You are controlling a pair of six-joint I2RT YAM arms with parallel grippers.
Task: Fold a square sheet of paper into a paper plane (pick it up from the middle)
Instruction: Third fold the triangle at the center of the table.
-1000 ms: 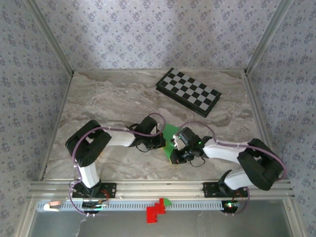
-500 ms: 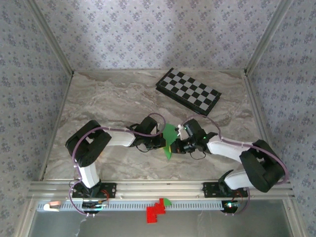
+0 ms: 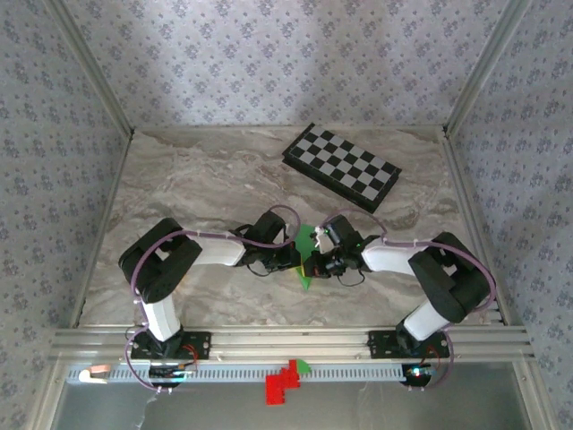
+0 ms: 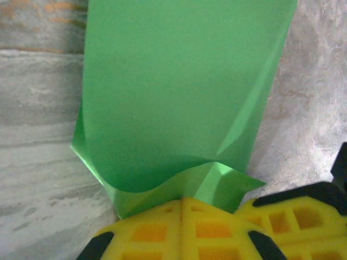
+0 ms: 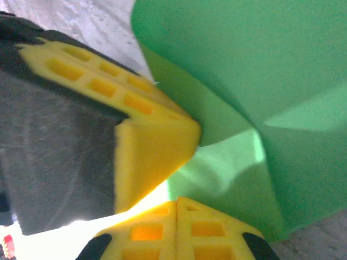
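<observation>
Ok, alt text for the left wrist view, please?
The left gripper, shut, pinches the lower edge of the green sheet of paper, which is folded over and extends up the frame. Pale marbled table lies behind.

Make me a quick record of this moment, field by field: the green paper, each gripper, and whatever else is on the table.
green paper: bent and creased, held between the two grippers near the middle of the table
left gripper: jaws shut on the paper's near edge
right gripper: jaws shut on the paper, close beside the left gripper's finger
checkerboard: lying flat at the far right, apart from the paper and both arms
fold progress: partly folded, not yet a dart shape
</observation>
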